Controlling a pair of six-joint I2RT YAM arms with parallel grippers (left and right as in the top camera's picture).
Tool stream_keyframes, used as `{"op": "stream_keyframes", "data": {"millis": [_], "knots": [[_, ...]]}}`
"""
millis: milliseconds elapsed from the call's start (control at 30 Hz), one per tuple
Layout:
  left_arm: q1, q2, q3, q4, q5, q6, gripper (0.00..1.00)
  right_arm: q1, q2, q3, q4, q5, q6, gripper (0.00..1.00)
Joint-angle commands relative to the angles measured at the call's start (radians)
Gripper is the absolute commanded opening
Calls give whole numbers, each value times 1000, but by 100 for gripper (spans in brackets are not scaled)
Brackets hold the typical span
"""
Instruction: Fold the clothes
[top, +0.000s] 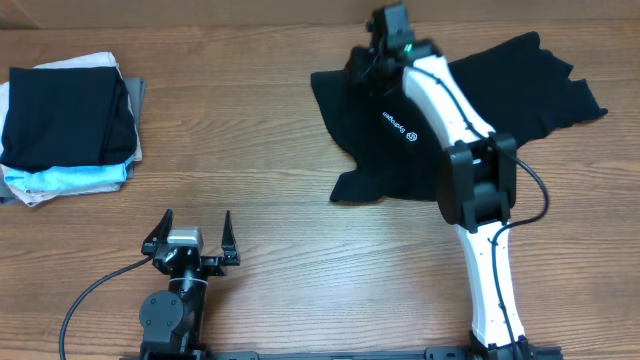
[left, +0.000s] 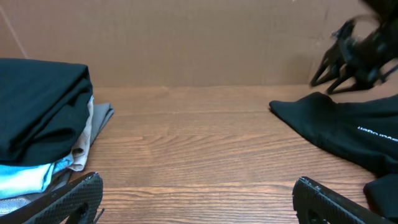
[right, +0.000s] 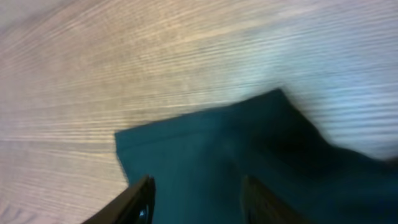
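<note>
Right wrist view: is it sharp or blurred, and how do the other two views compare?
Right wrist view: blurred throughout, the black T-shirt and the table grain smeared, with a bluish tint. Left wrist view: mostly sharp, only the right claw is blurred. Overhead view: sharp except for the moving right gripper, evenly lit.

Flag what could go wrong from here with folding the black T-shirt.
The T-shirt lies bunched and skewed, so any fold may lock in creases. The right gripper is parted over a fabric corner; a shallow pinch could slip. The right arm crosses the shirt and might drag it.
</note>
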Motion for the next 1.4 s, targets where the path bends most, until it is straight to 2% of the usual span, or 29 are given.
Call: {"op": "stream_keyframes", "data": {"millis": [0, 67, 233, 467, 700, 867, 1067, 1167, 1367], "knots": [[-7, -10, -4, 4, -13, 19, 100, -78, -122, 151, -182, 43, -30, 49], [-7, -10, -4, 4, -13, 19, 100, -124, -163, 201, -332, 43, -26, 49], [-7, -10, -4, 4, -13, 19, 100, -250, -228, 217, -580, 43, -26, 52], [-7, -10, -4, 4, -13, 19, 100, -434, -229, 195, -771, 47, -27, 56], [-7, -10, -4, 4, -13, 19, 100, -562, -229, 32, -771, 89, -32, 55], [-7, -10, -4, 4, -13, 19, 100, -616, -229, -151, -771, 79, -103, 55], [-7, -10, -4, 4, -13, 19, 100, -641, -229, -296, -721, -95, -306, 55], [-7, -10, -4, 4, -13, 19, 100, -640, -229, -342, -652, -80, -398, 56], [-7, -10, -4, 4, -13, 19, 100, -640, -229, -472, -552, -73, -458, 50]]}}
